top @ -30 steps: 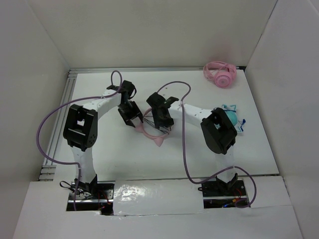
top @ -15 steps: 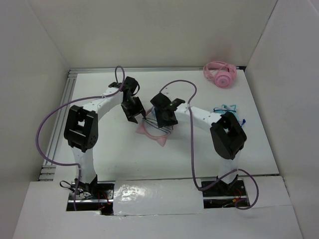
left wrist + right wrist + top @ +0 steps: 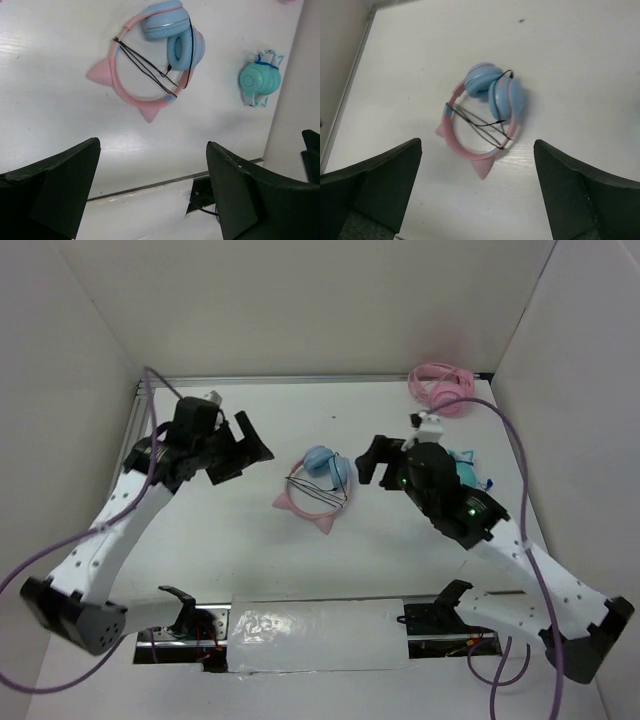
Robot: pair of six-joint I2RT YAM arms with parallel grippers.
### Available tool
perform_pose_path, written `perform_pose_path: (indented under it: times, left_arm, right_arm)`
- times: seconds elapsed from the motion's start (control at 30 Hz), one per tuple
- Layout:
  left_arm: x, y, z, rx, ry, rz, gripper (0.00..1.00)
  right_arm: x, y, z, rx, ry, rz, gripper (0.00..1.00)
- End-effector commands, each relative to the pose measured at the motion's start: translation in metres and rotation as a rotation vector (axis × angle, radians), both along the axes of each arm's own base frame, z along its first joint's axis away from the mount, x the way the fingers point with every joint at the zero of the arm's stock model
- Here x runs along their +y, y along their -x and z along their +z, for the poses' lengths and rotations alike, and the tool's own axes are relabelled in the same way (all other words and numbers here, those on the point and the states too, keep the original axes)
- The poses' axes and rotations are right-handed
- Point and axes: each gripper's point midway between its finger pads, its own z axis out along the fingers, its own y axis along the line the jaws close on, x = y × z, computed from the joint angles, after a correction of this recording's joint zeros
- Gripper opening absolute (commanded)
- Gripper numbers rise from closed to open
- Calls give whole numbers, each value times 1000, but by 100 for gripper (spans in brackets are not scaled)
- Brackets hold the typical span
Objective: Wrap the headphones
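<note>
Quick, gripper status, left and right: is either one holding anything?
Left gripper: open, holding nothing.
Right gripper: open, holding nothing.
The headphones lie free between the two.

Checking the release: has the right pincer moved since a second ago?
Yes. The right pincer has backed rightward, off the headphones and toward the teal headphones.

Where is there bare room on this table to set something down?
Widest bare patch: between the headphones and the near edge of the table. The back strip left of the pink headphones is free too. Crowded: the right side, where the teal headphones lie beside the right arm.
</note>
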Motion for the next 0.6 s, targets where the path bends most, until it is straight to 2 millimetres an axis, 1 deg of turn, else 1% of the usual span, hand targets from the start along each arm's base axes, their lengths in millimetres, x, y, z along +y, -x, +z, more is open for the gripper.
perform_pose_path:
  times: [0.0, 0.03, 0.07, 0.1, 0.13, 0.17, 0.2, 0.23, 0.3, 0.37, 0.43, 0.47, 0.5, 0.57]
  left_arm:
    - [26, 45, 0, 4, -3, 76, 99]
    - [34, 49, 4, -31, -4, 107, 99]
    - [41, 64, 21, -107, 35, 116, 99]
    - [45, 72, 14, -106, 46, 137, 99]
    - [50, 76, 14, -126, 51, 155, 99]
    - [56, 87, 23, -178, 74, 160, 99]
    - [58, 92, 20, -176, 76, 169, 99]
    - [62, 97, 18, -162, 73, 179, 99]
    - [65, 104, 20, -160, 79, 194, 99]
    - [68, 108, 13, -122, 70, 209, 99]
    - [69, 111, 7, -91, 59, 217, 99]
    - [69, 111, 4, -76, 53, 217, 99]
    - [68, 111, 3, -70, 57, 213, 99]
    - [66, 111, 1, -66, 54, 200, 99]
  right_arm:
    - [-61, 7, -3, -12, -37, -296, 100]
    - [-86, 7, -1, -38, -34, -423, 100]
    - [-98, 14, 1, -51, -79, -476, 100]
    - [-110, 19, -4, -42, -63, -524, 100]
    - [-121, 25, 0, -60, -93, -568, 100]
    - [-132, 28, 2, -74, -100, -620, 100]
    - [-139, 33, -1, -66, -113, -648, 100]
    - [-146, 39, 5, -82, -149, -670, 100]
    - [-153, 44, 5, -91, -189, -692, 100]
    - [-158, 51, 5, -107, -231, -693, 100]
    - [-159, 56, 9, -138, -267, -662, 100]
    - [-158, 57, 4, -140, -259, -649, 100]
    - [-155, 58, 8, -158, -269, -611, 100]
    - [-153, 59, 8, -161, -280, -593, 100]
